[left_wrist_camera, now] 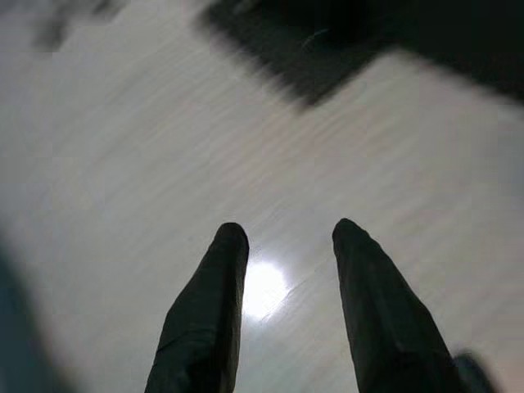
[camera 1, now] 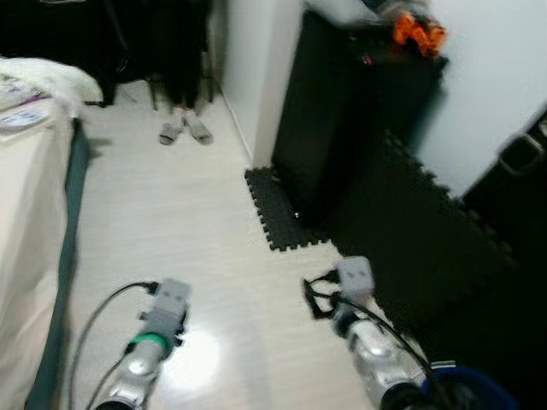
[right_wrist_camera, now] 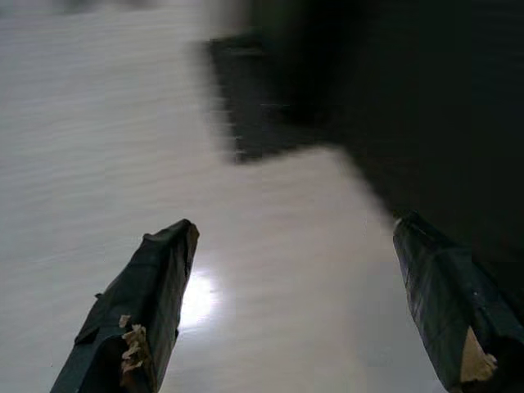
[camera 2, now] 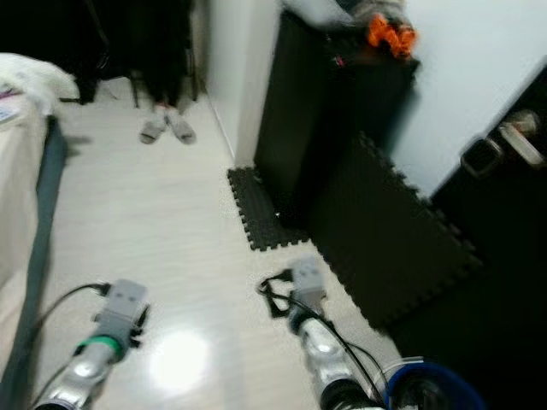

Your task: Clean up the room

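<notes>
Both pincers (left_wrist_camera: 286, 246) (right_wrist_camera: 291, 246) gape, empty, above floor (camera 1: 188, 213).

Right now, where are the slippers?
The slippers lie on the pale floor far ahead, a bit to the robot's left, beyond the bed and left of the white wall corner.

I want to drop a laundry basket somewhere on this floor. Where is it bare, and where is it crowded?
Bare: the pale floor between the bed and the black foam mats. Crowded: the far end by the slippers, and the mats beside the black cabinet.
</notes>
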{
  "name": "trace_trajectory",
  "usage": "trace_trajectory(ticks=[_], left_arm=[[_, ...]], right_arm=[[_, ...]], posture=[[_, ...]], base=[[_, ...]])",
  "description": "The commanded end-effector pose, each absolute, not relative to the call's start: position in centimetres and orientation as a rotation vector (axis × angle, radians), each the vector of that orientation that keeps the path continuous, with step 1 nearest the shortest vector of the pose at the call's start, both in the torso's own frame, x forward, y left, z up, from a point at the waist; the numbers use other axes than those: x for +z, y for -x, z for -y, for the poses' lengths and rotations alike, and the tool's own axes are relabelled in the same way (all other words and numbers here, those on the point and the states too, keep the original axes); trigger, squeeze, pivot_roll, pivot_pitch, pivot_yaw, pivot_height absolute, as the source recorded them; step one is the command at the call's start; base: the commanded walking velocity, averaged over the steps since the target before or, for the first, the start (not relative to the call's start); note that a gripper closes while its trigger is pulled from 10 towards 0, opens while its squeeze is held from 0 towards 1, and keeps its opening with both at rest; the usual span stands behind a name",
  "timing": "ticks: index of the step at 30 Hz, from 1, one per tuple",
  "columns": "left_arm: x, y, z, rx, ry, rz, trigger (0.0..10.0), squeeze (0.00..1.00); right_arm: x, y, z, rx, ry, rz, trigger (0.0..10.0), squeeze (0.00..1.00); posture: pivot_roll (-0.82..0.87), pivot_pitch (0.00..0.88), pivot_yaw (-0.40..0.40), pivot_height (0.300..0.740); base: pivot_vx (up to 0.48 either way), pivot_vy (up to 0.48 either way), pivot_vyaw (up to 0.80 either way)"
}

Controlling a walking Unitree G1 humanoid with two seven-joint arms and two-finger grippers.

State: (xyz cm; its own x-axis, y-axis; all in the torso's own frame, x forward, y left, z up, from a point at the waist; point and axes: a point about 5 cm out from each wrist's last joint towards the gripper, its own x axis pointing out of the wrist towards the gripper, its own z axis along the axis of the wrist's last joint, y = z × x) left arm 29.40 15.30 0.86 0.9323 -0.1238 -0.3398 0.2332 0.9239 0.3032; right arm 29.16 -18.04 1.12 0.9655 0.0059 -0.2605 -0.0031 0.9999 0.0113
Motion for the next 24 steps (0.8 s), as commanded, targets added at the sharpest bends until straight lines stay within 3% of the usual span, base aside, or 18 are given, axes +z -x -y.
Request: trace_trajectory(ticks=[1,7,16,24], left_arm=[[-0.3,-28.3,-16.1,-0.192,-0.372,-0.384,10.0,0.0],[0.4,-29.0,-15.7,-0.192,-0.372,-0.34,10.0,0.0],[0.3,-28.7,-16.0,-0.168,-0.374,-0.329,10.0,0.0],[0.2,-28.5,-16.1,-0.156,-0.375,-0.329,10.0,0.0]], right_arm=[[1.0,-28.8,18.4,-0.036,-0.032,-0.253,10.0,0.0],[0.6,-28.3,18.2,-0.003,0.017,-0.259,10.0,0.0],[1.1,-28.9,16.2,0.085,0.063,-0.237,10.0,0.0],[1.1,-28.8,15.8,0.128,0.075,-0.222,10.0,0.0]], posture=[[0.04,0.038,-0.001,0.74],[0.04,0.052,-0.009,0.74],[0.05,0.057,-0.018,0.74],[0.06,0.062,-0.026,0.74]], base=[[0.0,0.0,-0.8],[0.047,0.0,-0.27],[0.455,0.0,0.0],[0.472,0.0,0.76]])
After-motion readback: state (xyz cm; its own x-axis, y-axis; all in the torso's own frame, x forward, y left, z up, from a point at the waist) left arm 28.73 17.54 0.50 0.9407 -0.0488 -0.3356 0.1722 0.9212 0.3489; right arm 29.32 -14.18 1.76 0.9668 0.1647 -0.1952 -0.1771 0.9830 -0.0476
